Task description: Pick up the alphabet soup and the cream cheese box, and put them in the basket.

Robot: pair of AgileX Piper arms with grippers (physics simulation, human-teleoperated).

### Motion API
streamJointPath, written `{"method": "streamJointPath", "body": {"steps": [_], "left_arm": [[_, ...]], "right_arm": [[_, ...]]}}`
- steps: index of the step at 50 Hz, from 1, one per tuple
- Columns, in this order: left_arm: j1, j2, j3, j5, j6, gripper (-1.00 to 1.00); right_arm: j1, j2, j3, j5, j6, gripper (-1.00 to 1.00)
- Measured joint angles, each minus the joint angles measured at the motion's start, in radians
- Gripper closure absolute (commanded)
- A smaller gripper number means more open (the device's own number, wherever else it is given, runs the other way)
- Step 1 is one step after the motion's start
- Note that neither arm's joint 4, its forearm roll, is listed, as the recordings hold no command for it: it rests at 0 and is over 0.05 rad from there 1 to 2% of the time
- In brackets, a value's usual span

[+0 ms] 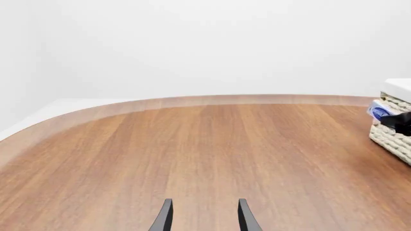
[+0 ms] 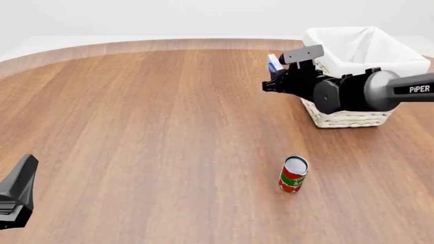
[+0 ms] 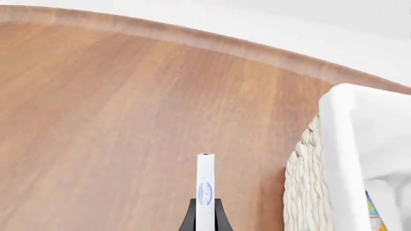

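Up at one o'clock on the bench (image 2: 149, 127), just off the nine o'clock wall of the basket (image 2: 352, 117): right tool (image 2: 273, 76) clamped on the cream cheese box (image 2: 274, 62), held clear of the wood and not yet over the rim. Seen edge-on in the right wrist view as a thin white strip (image 3: 205, 187) between the two dark fingers (image 3: 189, 219), long axis running out past the fingertips, broad faces against the pads. Judged light and stiff, a flat carton with slick printed faces; best gripped as now, across the thin dimension on the flat sides, low enough that it cannot pivot. Likely to tip on release if let go high, so a drop well inside the white lining looks safer.

Inside the basket, at the wrist view's edge, a sliver of blue and yellow-orange (image 3: 372, 214), probably the alphabet soup already delivered; too little showing to be sure.

Left tool (image 1: 204, 216) near seven o'clock, fingers apart, holding nothing, low over bare wood. Red and green can (image 2: 293, 174) upright at five o'clock, not wanted.
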Motion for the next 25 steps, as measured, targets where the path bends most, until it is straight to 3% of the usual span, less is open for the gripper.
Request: {"method": "streamJointPath", "body": {"steps": [25], "left_arm": [[0.0, 0.0, 0.0, 0.0, 0.0, -1.0]], "right_arm": [[0.027, -0.158, 0.083, 0.007, -0.038, 1.0]]}}
